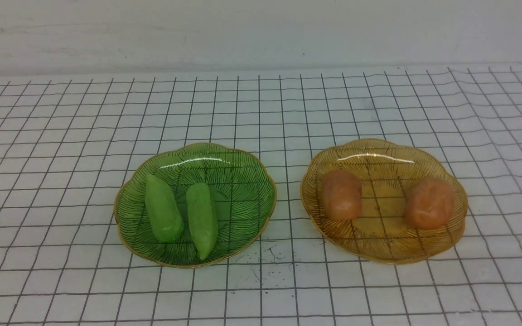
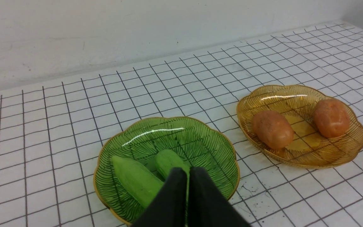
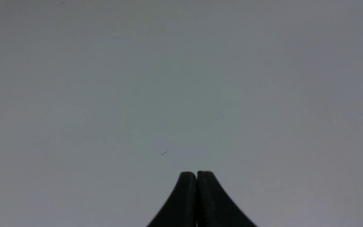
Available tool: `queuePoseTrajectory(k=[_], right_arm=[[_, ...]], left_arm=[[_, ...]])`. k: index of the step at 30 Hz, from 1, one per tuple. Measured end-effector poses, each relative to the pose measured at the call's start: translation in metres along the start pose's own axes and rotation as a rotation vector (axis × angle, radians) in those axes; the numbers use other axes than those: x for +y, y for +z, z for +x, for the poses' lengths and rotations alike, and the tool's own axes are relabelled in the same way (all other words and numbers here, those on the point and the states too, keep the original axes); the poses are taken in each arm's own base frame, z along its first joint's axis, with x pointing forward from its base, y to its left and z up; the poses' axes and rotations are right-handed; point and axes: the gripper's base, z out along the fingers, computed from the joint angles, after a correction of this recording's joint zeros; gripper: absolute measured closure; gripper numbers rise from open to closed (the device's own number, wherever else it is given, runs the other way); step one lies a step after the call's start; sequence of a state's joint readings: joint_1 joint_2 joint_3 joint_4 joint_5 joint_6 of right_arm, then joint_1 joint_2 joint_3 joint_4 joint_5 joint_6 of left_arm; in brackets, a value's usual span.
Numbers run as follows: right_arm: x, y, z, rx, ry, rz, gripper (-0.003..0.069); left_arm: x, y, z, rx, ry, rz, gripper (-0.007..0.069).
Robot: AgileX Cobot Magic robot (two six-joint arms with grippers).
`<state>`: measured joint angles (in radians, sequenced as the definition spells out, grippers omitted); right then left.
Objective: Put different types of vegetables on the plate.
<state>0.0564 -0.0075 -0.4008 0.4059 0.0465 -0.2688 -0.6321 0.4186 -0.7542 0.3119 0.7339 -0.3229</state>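
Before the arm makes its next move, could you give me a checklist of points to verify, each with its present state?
1. Readiness of the left gripper: shut, empty, must open. Not ok.
2. View from the right gripper: shut, facing only a blank surface. Not ok.
3. Access to the green pods: both lie uncovered in the green plate. Ok.
4. Room in the amber plate: bare gap between the two potatoes. Ok.
5. Both kinds on one plate: each plate holds one kind. Not ok.
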Motion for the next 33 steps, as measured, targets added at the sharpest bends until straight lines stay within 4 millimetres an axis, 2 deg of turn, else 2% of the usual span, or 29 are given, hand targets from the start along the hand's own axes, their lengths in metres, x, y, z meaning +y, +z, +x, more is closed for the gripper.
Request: queuePoseTrajectory(k=[4,7,11,13,14,15,18,19,22,33], right_arm=[[0.000,0.000,0.000,0.000,0.000,0.000,0.0673],[0.000,0.000,0.000,0.000,0.000,0.000,0.0673],[0.000,0.000,0.000,0.000,0.000,0.000,0.0673],[0.000,0.000,0.000,0.000,0.000,0.000,0.0673],[0.000,0.000,0.000,0.000,0.000,0.000,0.0673],[0.000,0.000,0.000,0.000,0.000,0.000,0.0673],[0.000,0.000,0.000,0.000,0.000,0.000,0.0673],[0.000,0.000,0.000,0.000,0.000,0.000,0.0673],[0.000,0.000,0.000,0.000,0.000,0.000,0.0673],[0.000,0.000,0.000,0.000,0.000,0.000,0.0673]], left_arm=[[0.002,-0.005,0.013,-0.049,-0.011,-0.008,0.0632],[0.005,-0.004,0.039,-0.090,-0.006,-0.062,0.0632],[0.008,0.007,0.089,-0.128,0.012,-0.165,0.0632],[0.009,0.011,0.101,-0.133,0.021,-0.194,0.0632],[0.010,0.014,0.113,-0.132,0.028,-0.221,0.0632],[0.012,0.019,0.134,-0.116,0.033,-0.265,0.0632],[0.017,0.032,0.173,-0.040,-0.012,-0.325,0.0632],[0.017,0.034,0.179,-0.024,-0.026,-0.330,0.0632],[0.019,0.039,0.195,0.022,-0.039,-0.340,0.0632],[0.019,0.040,0.197,0.035,-0.033,-0.340,0.0632]])
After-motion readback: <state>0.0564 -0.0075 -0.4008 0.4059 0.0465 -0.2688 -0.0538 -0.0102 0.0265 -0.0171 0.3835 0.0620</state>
